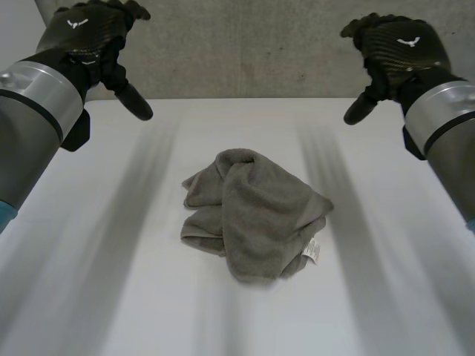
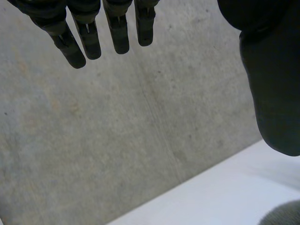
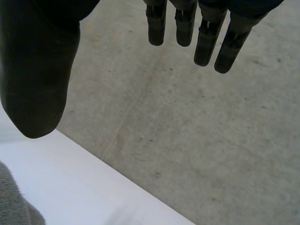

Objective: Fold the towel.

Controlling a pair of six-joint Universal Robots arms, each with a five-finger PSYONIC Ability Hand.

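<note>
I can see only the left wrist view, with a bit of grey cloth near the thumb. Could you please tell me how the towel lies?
Observer: The head view shows the crumpled grey terry towel bunched in a heap mid-way across the white table, not spread flat.
Operator: Is either hand touching it?
Observer: No. The left hand and right hand are both held up, apart from the towel, one to each side.
Operator: Is the right hand open?
Observer: Yes. Its own wrist view shows straight fingers holding nothing.
</note>
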